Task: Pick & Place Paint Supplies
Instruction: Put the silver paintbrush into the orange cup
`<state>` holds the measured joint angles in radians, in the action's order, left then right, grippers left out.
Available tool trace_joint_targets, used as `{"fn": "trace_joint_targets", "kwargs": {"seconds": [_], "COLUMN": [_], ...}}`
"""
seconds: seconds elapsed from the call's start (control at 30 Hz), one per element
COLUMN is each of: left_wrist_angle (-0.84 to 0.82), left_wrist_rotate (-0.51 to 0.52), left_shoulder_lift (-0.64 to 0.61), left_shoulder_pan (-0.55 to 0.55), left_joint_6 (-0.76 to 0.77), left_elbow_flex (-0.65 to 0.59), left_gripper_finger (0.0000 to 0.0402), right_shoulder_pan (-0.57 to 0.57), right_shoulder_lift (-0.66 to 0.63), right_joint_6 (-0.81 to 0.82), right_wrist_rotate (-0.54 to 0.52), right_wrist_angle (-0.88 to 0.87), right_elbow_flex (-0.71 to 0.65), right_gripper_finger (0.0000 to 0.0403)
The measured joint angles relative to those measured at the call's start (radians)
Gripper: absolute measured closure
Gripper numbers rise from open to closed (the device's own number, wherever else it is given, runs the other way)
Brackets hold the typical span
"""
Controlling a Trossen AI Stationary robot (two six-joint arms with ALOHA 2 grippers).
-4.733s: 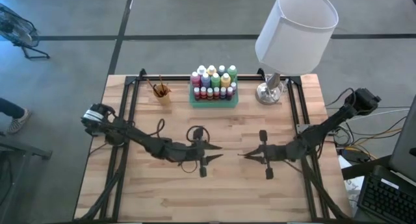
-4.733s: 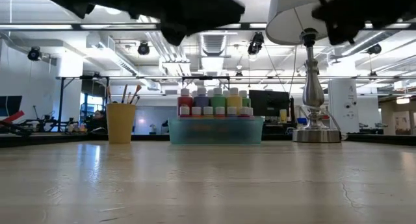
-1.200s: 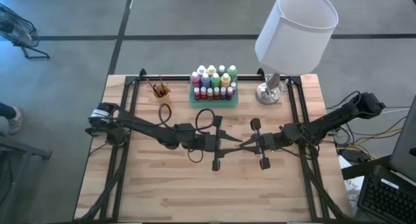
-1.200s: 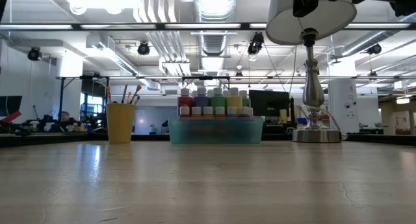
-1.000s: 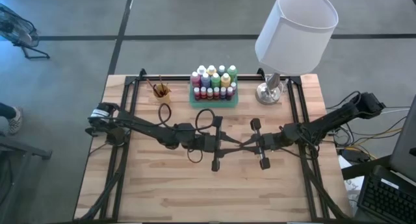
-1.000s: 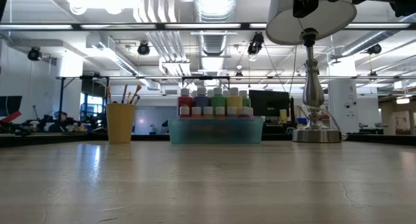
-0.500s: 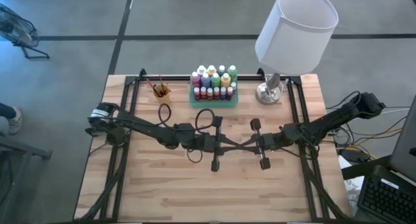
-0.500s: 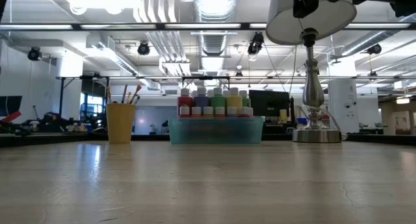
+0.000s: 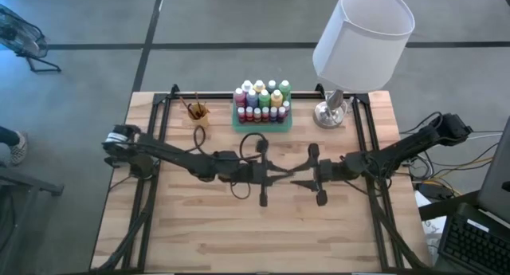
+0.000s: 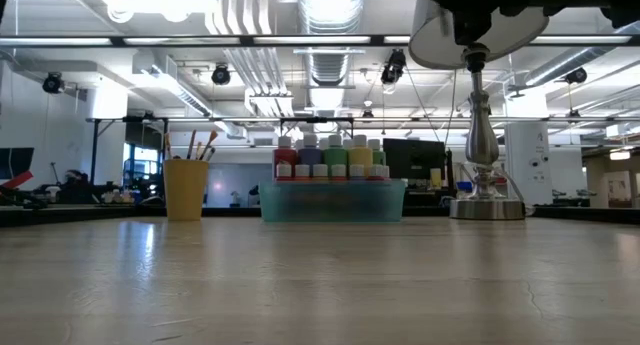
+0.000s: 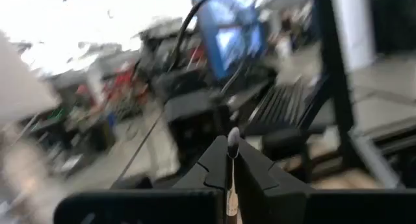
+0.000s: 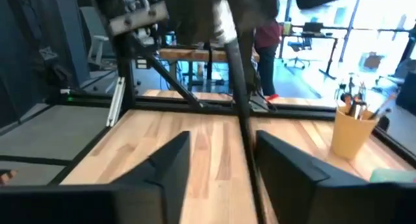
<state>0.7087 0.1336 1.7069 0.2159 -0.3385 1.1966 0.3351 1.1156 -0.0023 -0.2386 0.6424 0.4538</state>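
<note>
Holding 1 paintbrush clenched, the left hand hangs over the desk, near the green tray. The right hand beside it is released. The paint bottles sit in that tray, so most work looks done.

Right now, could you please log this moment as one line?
left pincer: shut on paintbrush | right pincer: open around same paintbrush | status: handover between arms
</note>
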Motion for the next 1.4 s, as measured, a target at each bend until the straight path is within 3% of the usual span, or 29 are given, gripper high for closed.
{"fn": "trace_joint_targets", "kwargs": {"seconds": [0.1, 0.3, 0.43, 0.67, 0.87, 1.03, 1.4], "left_wrist_angle": [-0.133, -0.412, -0.573, -0.614, -0.557, -0.404, -0.343], "left_wrist_rotate": [0.136, 0.526, 0.75, 1.03, 1.092, 1.087, 1.043], "left_shoulder_lift": [-0.062, -0.216, -0.314, -0.499, -0.671, -0.775, -0.847], "left_shoulder_pan": [0.01, 0.042, 0.052, 0.04, -0.06, -0.181, -0.365], "left_joint_6": [0.0, 0.0, 0.059, 0.115, 0.207, 0.227, 0.297], "left_elbow_flex": [0.0, -0.006, -0.01, -0.143, -0.33, -0.492, -0.67], "left_gripper_finger": [0.039, 0.039, 0.039, 0.039, 0.039, 0.039, 0.039], "right_shoulder_pan": [-0.001, -0.004, -0.01, -0.022, -0.039, -0.046, -0.048], "right_shoulder_lift": [-0.001, -0.002, -0.002, -0.002, -0.002, -0.002, -0.002], "right_joint_6": [0.033, 0.123, 0.16, 0.19, 0.188, 0.187, 0.183], "right_wrist_rotate": [-0.006, -0.001, -0.052, -0.082, -0.083, -0.08, -0.081], "right_wrist_angle": [-0.028, -0.073, -0.102, -0.123, -0.115, -0.115, -0.115], "right_elbow_flex": [0.0, 0.0, 0.0, 0.0, 0.0, 0.0, -0.003], "right_gripper_finger": [0.0224, 0.0156, 0.0118, 0.0067, 0.0042, 0.0039, 0.0039]}}
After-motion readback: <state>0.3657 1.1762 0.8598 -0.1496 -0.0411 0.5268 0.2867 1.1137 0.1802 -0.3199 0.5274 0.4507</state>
